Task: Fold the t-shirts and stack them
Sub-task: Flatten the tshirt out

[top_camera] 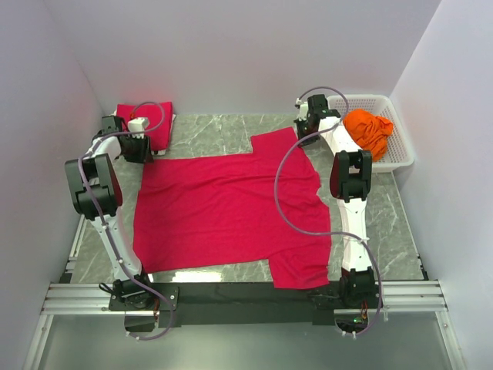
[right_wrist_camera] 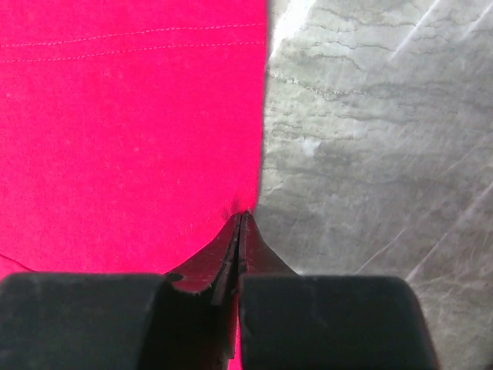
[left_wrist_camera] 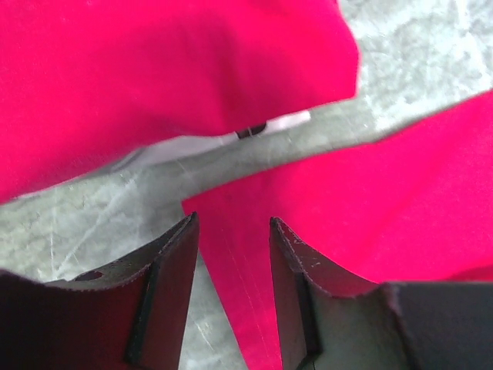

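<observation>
Right wrist view, closest in: right gripper (right_wrist_camera: 242,220) with fingers pressed together, no gap, nipping the very edge of the red shirt (right_wrist_camera: 131,139); cloth puckers at the tips, bare table (right_wrist_camera: 370,154) to the right of the seam. Left wrist view: left gripper (left_wrist_camera: 231,223) with fingers apart, hanging over a corner of the same shirt; the corner's edge runs down between the two pads, nothing pinched. Beyond that corner, a folded shirt (left_wrist_camera: 154,69), also red. From above: shirt is spread flat mid-table, long axis running left to right, hem toward the left arm, shoulders and both sleeves toward the right arm. One sleeve points to the far side, one to the near edge. Right gripper sits on the far sleeve, left gripper at the far hem corner, so both tools are on the far long edge, each arm nearest its own end. Folded shirt lies at the far left corner of the table, just beside the left gripper. Orange shirt (top_camera: 368,129) is bunched in the basket (top_camera: 400,158) at far right, just beside the right arm. Judgement: the fold looks set to go far edge toward near edge, across the long axis. Left has yet to close on its corner; lifting with one end loose would drag the cloth askew.
</observation>
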`<action>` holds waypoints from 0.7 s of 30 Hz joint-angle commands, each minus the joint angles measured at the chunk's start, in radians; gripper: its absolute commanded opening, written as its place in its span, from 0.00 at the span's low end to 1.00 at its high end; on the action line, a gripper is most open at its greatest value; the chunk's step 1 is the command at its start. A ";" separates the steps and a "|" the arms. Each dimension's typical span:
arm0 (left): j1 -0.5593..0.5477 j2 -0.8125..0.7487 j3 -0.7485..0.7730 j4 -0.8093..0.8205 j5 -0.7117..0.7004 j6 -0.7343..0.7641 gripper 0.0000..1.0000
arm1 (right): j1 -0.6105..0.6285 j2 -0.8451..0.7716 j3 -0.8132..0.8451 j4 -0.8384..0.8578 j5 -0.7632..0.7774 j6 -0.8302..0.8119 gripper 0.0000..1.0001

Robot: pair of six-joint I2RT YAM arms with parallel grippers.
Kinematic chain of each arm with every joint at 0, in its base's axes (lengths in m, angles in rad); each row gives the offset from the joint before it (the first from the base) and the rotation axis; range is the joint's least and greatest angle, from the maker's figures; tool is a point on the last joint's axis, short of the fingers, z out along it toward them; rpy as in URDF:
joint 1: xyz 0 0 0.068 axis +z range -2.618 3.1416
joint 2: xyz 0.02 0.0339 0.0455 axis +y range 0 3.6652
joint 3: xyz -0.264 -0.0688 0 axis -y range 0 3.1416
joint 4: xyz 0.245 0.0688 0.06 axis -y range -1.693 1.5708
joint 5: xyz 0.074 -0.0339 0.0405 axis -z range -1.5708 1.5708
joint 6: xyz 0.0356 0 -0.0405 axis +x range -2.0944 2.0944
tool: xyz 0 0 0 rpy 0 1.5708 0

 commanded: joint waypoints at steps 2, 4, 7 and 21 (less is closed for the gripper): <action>-0.007 0.029 0.040 0.049 -0.024 -0.013 0.48 | 0.002 0.011 0.015 0.008 -0.024 -0.018 0.00; -0.008 0.032 0.035 0.070 -0.035 -0.013 0.48 | 0.001 -0.005 -0.011 0.028 -0.030 -0.022 0.00; -0.011 0.055 0.050 0.073 -0.069 -0.017 0.49 | 0.002 -0.018 -0.024 0.040 -0.040 -0.022 0.00; -0.007 0.003 0.015 0.145 -0.054 -0.050 0.49 | 0.001 -0.039 -0.037 0.063 -0.034 -0.033 0.00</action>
